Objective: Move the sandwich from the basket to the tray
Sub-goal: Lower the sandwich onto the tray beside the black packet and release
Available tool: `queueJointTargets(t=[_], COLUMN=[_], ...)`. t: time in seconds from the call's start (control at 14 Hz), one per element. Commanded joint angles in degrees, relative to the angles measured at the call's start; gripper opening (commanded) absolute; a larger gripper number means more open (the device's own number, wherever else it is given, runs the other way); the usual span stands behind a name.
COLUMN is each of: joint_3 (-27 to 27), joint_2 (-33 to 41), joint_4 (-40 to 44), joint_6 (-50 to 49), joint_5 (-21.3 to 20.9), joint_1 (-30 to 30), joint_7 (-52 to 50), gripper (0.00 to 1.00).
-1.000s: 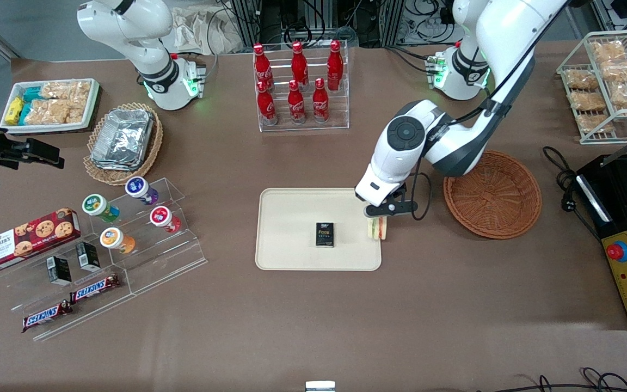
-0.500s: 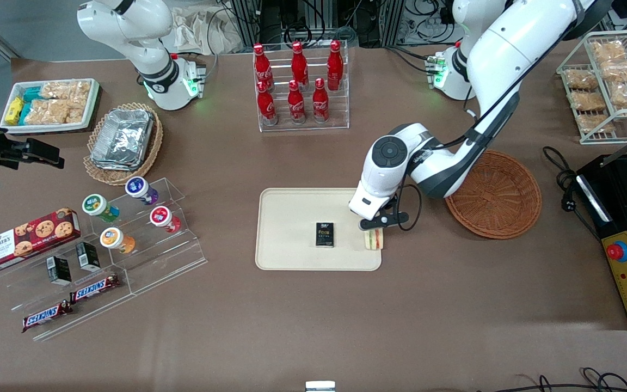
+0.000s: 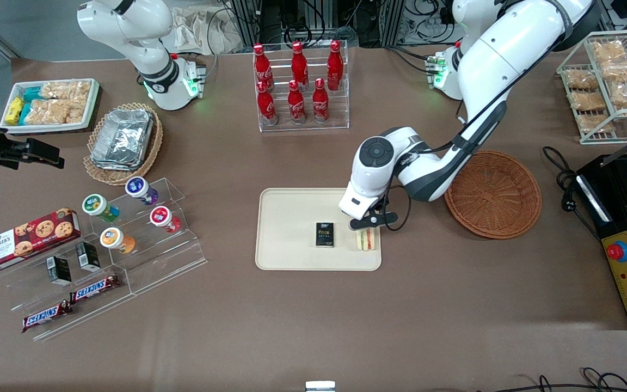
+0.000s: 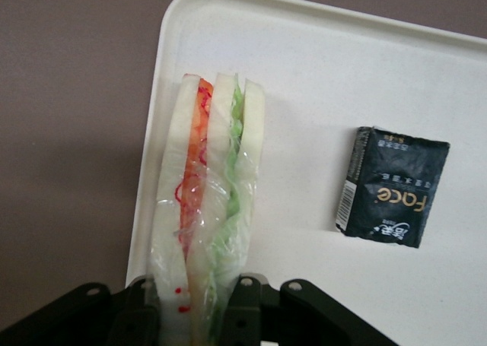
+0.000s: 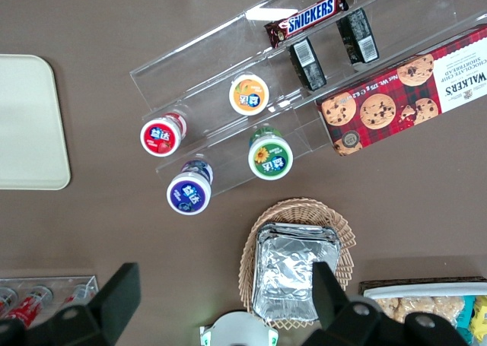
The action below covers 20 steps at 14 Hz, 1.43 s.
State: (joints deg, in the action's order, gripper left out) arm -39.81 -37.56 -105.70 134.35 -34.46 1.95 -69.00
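1. The sandwich (image 3: 367, 239) (image 4: 204, 224) stands on edge over the tray (image 3: 292, 256) (image 4: 319, 80), at the edge toward the working arm, long axis running toward the front camera.
2. The gripper (image 3: 367, 228) (image 4: 194, 315) pinches its farther end, fingers (image 4: 141, 312) clamped on the bread.
3. A small black packet (image 3: 324, 234) (image 4: 392, 186) lies beside it.
4. The basket (image 3: 492, 194) sits farther, toward the working arm's end.

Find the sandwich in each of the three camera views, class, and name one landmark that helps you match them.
Front view: sandwich under the gripper, over the tray edge nearest the basket.
Left wrist view: sandwich between the fingers, beside the black packet.
Right wrist view: not in it.
Shared landmark: the tray.
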Motion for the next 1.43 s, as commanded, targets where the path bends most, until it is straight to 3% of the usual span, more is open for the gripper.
queueJointTargets(t=[0.0, 0.14, 0.79, 1.07, 1.36], joint_3=[1.04, 1.13, 0.52, 0.61, 0.52], joint_2=[-1.81, -1.9, 0.9, 4.77, 8.81], joint_4=[1.46, 1.38, 2.07, 6.46, 12.18], joint_6=[1.52, 1.79, -2.85, -10.58, -19.55], joint_5=[-2.45, -2.45, -0.96, 7.64, 13.26], joint_1=[0.59, 0.59, -1.34, -1.43, -5.55], joint_7=[-2.36, -2.19, 1.58, 8.78, 20.37], gripper=[0.69, 0.98, 0.99, 0.99, 0.99])
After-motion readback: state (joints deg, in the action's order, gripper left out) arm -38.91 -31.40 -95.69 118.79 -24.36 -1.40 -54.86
